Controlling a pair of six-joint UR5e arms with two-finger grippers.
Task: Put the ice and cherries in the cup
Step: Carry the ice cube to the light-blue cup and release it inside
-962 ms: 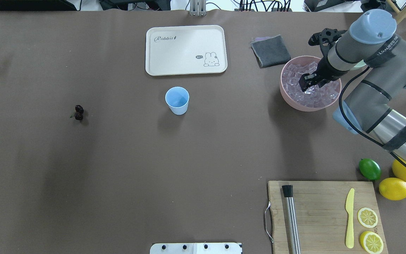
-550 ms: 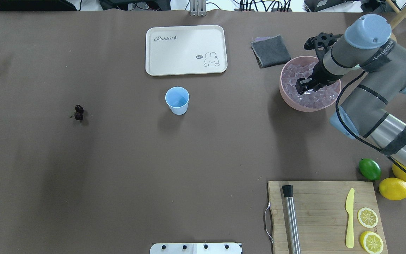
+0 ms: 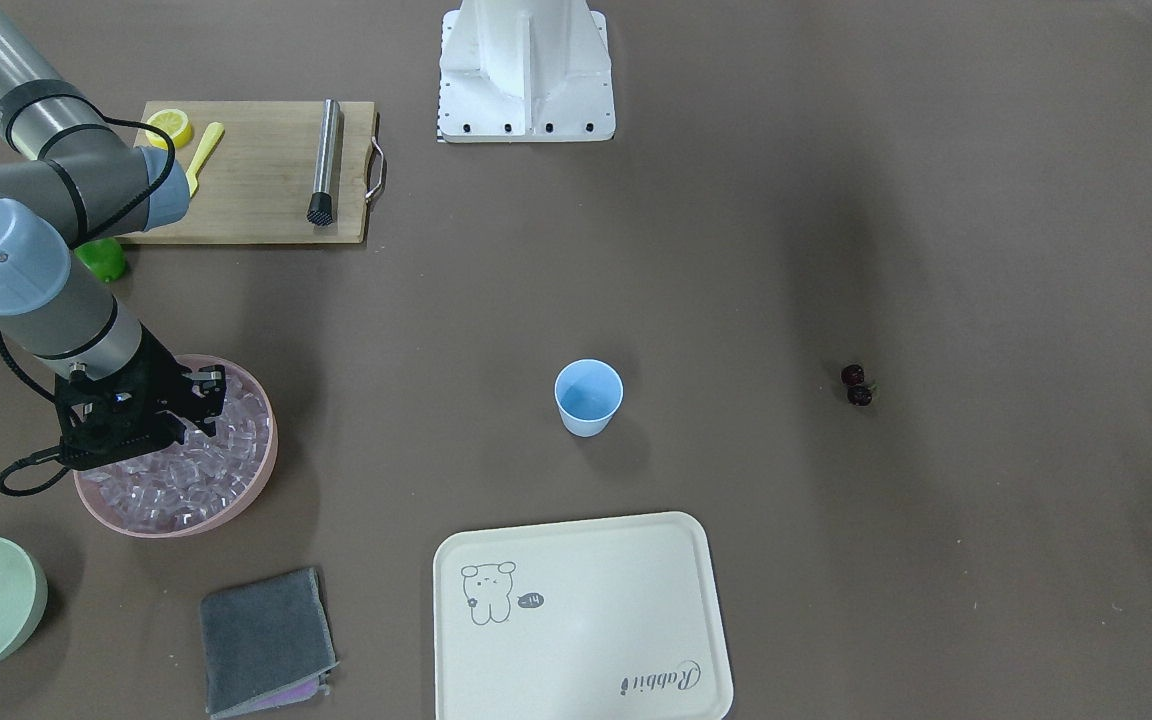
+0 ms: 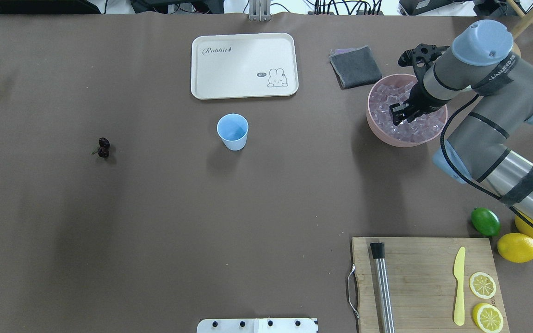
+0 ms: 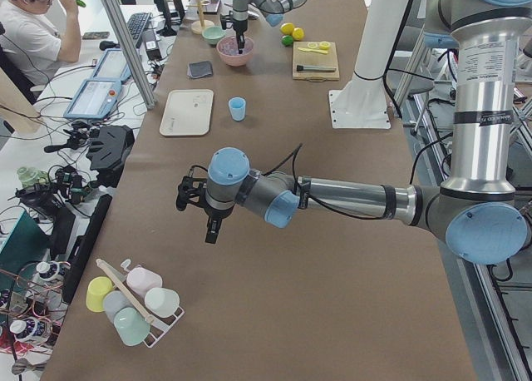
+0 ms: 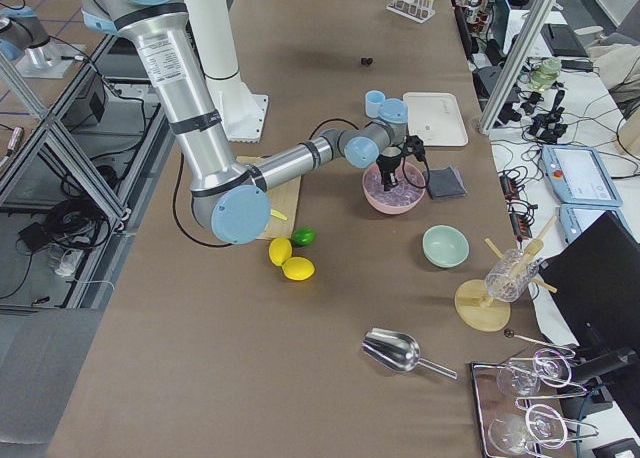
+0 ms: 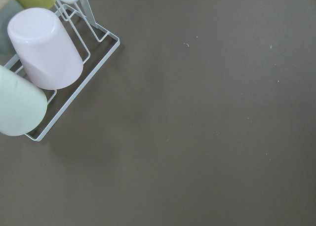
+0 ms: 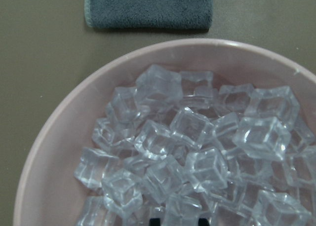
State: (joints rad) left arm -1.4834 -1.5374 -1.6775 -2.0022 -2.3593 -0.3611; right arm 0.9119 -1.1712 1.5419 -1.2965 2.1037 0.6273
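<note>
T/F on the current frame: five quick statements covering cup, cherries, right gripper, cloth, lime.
1. The cup is empty. True.
2. The cherries are in the pink bowl. False: they lie on the table, far from it.
3. The right gripper is over the ice in the pink bowl. True.
4. The grey cloth lies on the tray. False: it lies on the table beside the bowl.
5. The lime sits on the cutting board. False: it is on the table, just off the board.

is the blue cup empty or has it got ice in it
Empty. The overhead view looks into the upright cup and shows only bare blue bottom; the ice sits in the pink bowl.
</note>
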